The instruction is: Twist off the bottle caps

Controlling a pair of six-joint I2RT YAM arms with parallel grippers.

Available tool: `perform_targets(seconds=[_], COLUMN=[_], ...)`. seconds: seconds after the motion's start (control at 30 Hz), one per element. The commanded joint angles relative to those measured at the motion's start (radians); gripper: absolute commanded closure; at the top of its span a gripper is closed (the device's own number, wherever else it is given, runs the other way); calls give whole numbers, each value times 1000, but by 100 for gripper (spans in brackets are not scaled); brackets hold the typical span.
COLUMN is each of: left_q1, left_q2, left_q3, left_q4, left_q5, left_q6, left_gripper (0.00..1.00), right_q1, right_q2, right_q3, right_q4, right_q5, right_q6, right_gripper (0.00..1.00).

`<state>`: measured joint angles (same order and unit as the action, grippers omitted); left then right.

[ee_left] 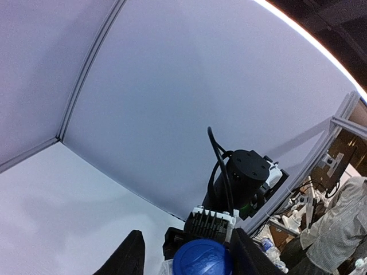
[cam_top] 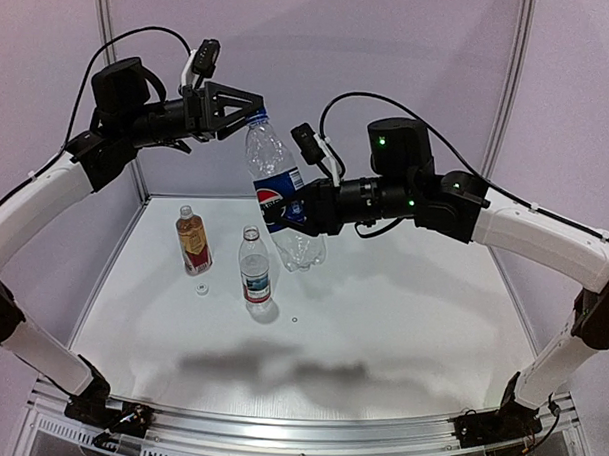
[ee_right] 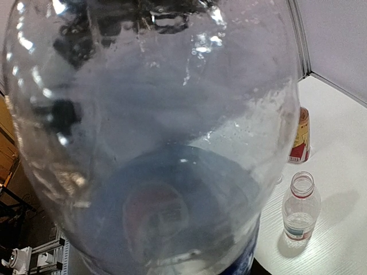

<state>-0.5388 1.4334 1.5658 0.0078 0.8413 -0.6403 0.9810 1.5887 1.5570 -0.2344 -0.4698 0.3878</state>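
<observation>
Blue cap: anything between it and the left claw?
Nothing visible. The blue cap sits between the fingers of the left claw, with a gap on one side in the left wrist view. The right claw grips the bottle at its label, well below the neck, out of the way.

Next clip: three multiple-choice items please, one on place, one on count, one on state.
1. Where is the blue-label bottle? A) standing among the others B) lying flat C) held in the air
2. How many bottles stand on the table? A) one B) two C) three
3. The red-white-label bottle has a neck that is: A) open B) capped red C) capped blue

C: the right gripper clamps it mid-air, its blue cap between the jaws of the left gripper.
B: the amber bottle and the red-white-label one.
A: the right wrist view shows its bare mouth.
</observation>
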Motion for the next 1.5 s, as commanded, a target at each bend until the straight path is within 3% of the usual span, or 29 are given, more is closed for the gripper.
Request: perform_targets(seconds=[0.0,0.1,0.23,0.33,0.43,0.5,0.63,0.73,0.8,0.9,1.0,1.07,1.23,1.47], left_q1=[-17,-22,-29,-44,-100,-141,-178,-188,-189,-184,-142,-84,52,65], left_q2=[16,18,12,9,22,36,35,43,45,6,-65,-124,-240,-228], left_q3=[33,31,40,75,172,214,221,264,284,261,199,137,-126,-177], left_q4=[6,-2,-105,-276,-540,-657,-743,-783,-769,-674,-593,-544,-213,-24], left_q5=[9,4,-47,-181,-462,-652,-833,-892,-870,-797,-745,-666,-251,-56], left_q6=[14,15,48,95,138,88,-120,-160,-128,-4,102,134,154,115], left_gripper=[59,77,86,87,87,90,90,87,78,34,13,10,11,12], right_q1=[2,2,1,2,3,5,24,37,42,42,43,42,42,42], right_q2=[14,16,22,43,95,141,192,198,198,184,153,125,52,47], right_q3=[32,35,58,100,184,261,337,339,335,311,261,231,126,85], right_q4=[6,0,-30,-97,-219,-307,-375,-379,-385,-387,-369,-349,-217,-83], right_q5=[-23,-19,38,203,380,470,574,593,588,577,559,530,322,59], right_q6=[6,6,-10,-48,-98,-129,-175,-189,-194,-191,-186,-184,-157,-61], right_gripper=[63,63,62,60,60,62,64,65,65,65,65,65,64,63])
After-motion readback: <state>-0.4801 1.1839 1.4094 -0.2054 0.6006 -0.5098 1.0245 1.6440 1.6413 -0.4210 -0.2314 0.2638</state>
